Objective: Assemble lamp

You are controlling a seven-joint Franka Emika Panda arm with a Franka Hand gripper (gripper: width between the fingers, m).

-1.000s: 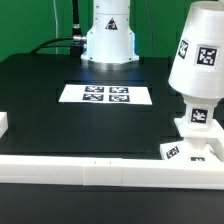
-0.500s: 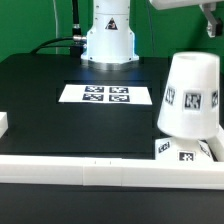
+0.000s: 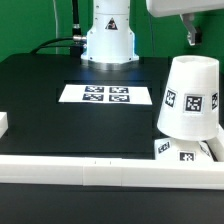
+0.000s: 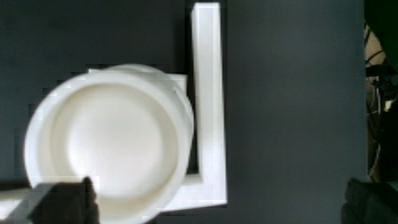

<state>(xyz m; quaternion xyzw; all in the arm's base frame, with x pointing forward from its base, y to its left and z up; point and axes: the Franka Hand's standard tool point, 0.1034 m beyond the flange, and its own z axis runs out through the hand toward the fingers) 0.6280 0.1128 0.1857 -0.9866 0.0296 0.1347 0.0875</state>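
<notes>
My black table fills the exterior view, bounded at its front edge by a white rail, with the marker board lying flat near its middle. On the exterior view's right, hard against that rail, the lamp stands with its large tapered shade seated wide end down over the stack, the slope-sided square base peeking out beneath it; the bulb is hidden under the shade, so I cannot confirm how it sits. My pincer hangs above the shade, clear of it, and from the wrist view its two dark fingers stand spread wide with nothing between them, the shade's round top below and off to the left. I judge the shade to be light, hollow, stiff plastic, smooth enough to slip and easy to tip, since it appears merely to rest on the parts beneath. If I must take it again, a hold across the narrow upper end looks soundest; the flaring lower wall seems too broad and sloped for a secure grip. The tagged base looks thick, best gripped across opposite edges.
</notes>
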